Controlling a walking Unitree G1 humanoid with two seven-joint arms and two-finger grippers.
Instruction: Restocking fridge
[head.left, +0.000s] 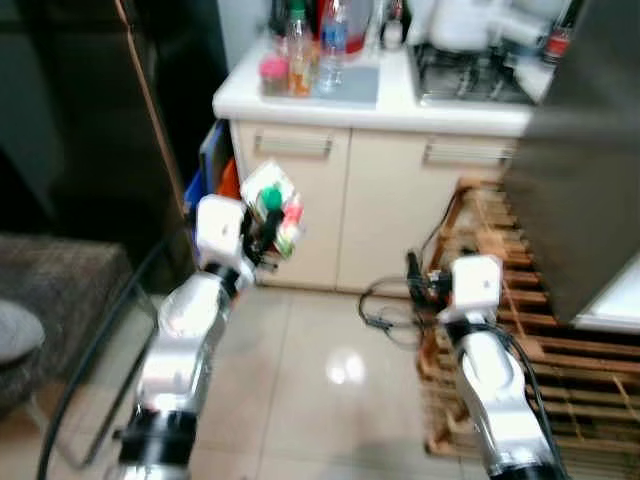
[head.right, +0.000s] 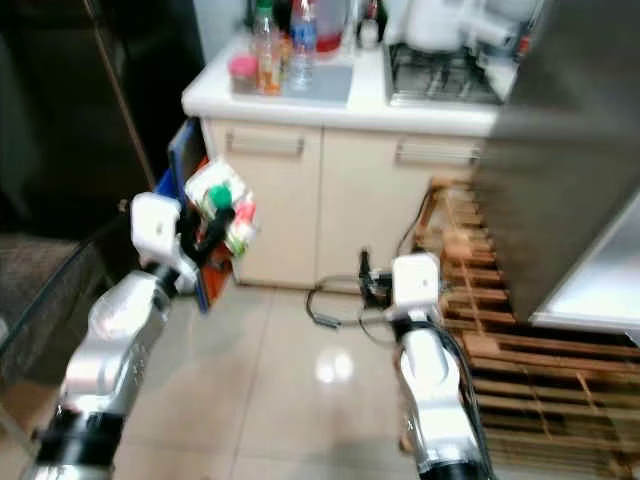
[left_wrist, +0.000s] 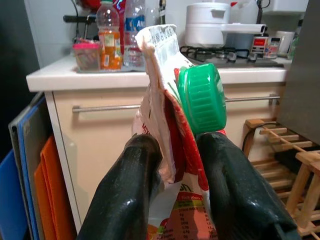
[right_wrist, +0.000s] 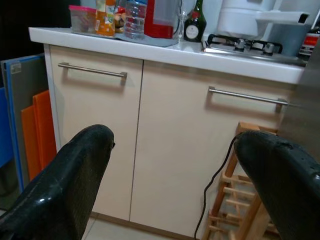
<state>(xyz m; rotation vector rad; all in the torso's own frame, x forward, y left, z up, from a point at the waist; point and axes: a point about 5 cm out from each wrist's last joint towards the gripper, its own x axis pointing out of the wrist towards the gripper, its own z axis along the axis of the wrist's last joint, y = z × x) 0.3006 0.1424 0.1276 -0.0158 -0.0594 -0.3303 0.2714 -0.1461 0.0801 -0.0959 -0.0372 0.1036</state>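
Kitchen: white bench (head.left: 330, 100) over cream cabinet doors (right_wrist: 135, 135), bottles (head.left: 312, 45) on top. Left gripper (left_wrist: 172, 165), before the cabinet, jaws clamped on a green-capped carton (left_wrist: 170, 120). Right gripper (right_wrist: 170, 175), facing the cabinet, jaws spread wide, empty.

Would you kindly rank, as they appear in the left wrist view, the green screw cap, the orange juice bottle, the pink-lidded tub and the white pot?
1. green screw cap, swollen by nearness on the red-and-white carton held by the left gripper.
2. white pot.
3. orange juice bottle.
4. pink-lidded tub, clearly smaller than the bottle in apparent size, so that order is plain.
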